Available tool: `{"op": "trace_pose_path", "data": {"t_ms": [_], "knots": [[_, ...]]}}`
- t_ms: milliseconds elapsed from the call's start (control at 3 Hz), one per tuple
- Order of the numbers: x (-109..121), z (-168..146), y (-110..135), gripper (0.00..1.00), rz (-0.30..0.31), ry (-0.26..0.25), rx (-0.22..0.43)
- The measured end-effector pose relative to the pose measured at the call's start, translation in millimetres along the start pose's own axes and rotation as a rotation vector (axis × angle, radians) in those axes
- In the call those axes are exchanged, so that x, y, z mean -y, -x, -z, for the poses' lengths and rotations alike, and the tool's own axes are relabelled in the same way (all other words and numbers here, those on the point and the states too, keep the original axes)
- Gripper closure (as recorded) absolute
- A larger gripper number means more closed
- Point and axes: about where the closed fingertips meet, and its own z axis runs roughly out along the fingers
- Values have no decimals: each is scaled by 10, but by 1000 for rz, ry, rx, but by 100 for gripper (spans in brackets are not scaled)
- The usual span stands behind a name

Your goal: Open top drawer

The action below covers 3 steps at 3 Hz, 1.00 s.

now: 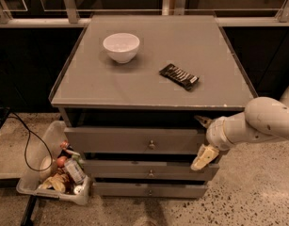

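Note:
The top drawer [120, 141] is the grey front just under the cabinet top, with a small round metal knob [151, 145] at its centre. A dark gap shows above it. My gripper [203, 139] is at the right end of this drawer front, to the right of the knob. Its fingers are spread apart, one fingertip [202, 121] near the drawer's upper edge and the other fingertip [203, 157] near its lower edge. It holds nothing. The white arm [261, 124] reaches in from the right.
Two slimmer grey drawers [148, 172] lie below. On the cabinet top [111, 86] stand a white bowl [121, 46] and a dark snack bar [179, 76]. A clear bin [50, 133] of items and a black cable [25, 145] lie on the floor at left.

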Motion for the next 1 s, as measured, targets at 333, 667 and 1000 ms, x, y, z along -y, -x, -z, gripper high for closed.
{"op": "trace_pose_path", "data": {"t_ms": [333, 667, 1000], "knots": [[2, -13, -4, 0, -1, 1, 1], [2, -13, -4, 19, -1, 1, 1], [1, -13, -4, 43, -1, 1, 1]]}}
